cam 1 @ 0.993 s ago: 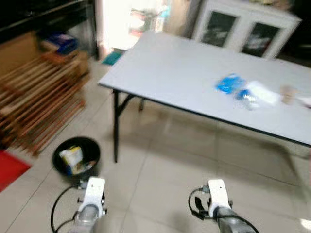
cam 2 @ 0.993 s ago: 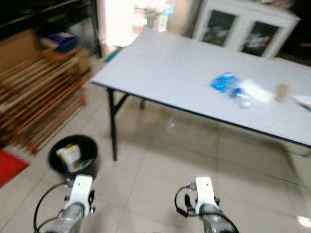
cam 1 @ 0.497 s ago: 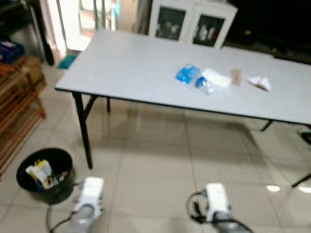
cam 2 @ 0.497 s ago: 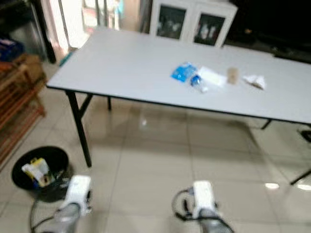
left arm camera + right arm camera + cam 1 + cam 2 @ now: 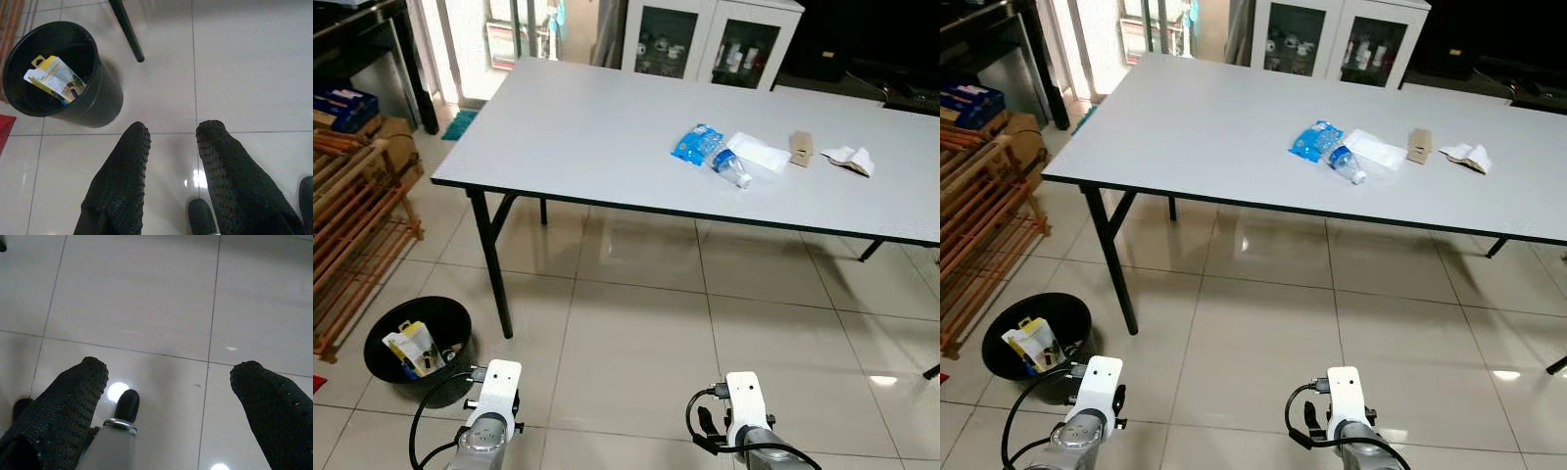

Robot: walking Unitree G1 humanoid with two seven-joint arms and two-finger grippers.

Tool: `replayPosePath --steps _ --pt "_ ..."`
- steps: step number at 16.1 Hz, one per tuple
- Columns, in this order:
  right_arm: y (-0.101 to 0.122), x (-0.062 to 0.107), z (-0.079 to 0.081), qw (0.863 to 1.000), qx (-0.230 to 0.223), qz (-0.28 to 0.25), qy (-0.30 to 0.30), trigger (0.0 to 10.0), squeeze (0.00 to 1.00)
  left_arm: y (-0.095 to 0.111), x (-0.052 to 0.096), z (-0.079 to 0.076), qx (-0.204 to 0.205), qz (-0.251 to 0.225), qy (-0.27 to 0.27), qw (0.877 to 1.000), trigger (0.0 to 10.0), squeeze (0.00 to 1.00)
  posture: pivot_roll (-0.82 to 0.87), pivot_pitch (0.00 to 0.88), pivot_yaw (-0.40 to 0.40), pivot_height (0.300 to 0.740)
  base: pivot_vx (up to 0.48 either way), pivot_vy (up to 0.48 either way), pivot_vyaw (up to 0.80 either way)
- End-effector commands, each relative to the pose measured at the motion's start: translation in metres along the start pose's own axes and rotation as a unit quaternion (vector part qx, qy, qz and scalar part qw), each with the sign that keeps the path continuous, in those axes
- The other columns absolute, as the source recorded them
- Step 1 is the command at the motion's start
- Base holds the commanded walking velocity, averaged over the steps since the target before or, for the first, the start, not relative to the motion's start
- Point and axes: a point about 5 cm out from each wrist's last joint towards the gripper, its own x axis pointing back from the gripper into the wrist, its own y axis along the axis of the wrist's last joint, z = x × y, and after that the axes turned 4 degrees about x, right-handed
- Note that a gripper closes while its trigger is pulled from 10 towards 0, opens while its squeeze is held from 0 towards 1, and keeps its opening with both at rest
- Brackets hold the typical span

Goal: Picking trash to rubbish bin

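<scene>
On my far left I see a slatted wooden rack [image 5: 352, 225], then the round black plastic bin [image 5: 419, 338] with a yellow-and-white packet inside, just beside the table leg [image 5: 489, 264]. My left gripper [image 5: 171, 134] hangs low near the bin, its dotted rubber fingers parted and empty. Wide glossy tiled floor [image 5: 636, 323] lies open ahead. My right gripper [image 5: 168, 372] hangs over bare tiles, spread wide, empty. On the smooth grey table [image 5: 578, 127], well inside its edge, sit a blue wrapper [image 5: 694, 143], a clear bottle [image 5: 731, 166], cardboard piece [image 5: 801, 148] and crumpled paper [image 5: 849, 160].
</scene>
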Motion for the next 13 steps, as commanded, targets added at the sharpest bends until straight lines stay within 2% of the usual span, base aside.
replayPosePath --steps 1,4,5,13 --pt "0.0027 0.0 -0.0058 1.0 -0.001 -0.004 -0.005 10.0 0.0 -0.0004 0.0002 -0.0039 -0.005 0.002 -0.007 1.0 10.0 0.0 0.03 0.0 -0.106 0.74 0.0 0.0 -0.8" --pt "0.0037 0.0 -0.0057 1.0 0.003 -0.008 -0.005 10.0 0.0 -0.0011 0.0002 -0.0036 -0.011 0.005 -0.003 1.0 10.0 0.0 0.03 0.006 -0.107 0.74 0.0 0.0 -0.57" --pt "0.0051 0.0 -0.006 1.0 0.0 -0.014 -0.006 10.0 0.0 -0.0022 0.0002 -0.0027 -0.02 0.01 0.001 1.0 10.0 0.0 0.03 0.012 -0.108 0.74 0.0 0.0 0.0" --pt "0.0065 -0.0003 -0.0067 1.0 -0.008 -0.015 -0.008 10.0 0.0 -0.0013 -0.0004 -0.002 -0.02 0.014 0.007 1.0 10.0 0.0 0.02 0.035 -0.111 0.74 0.0 -0.444 0.0"
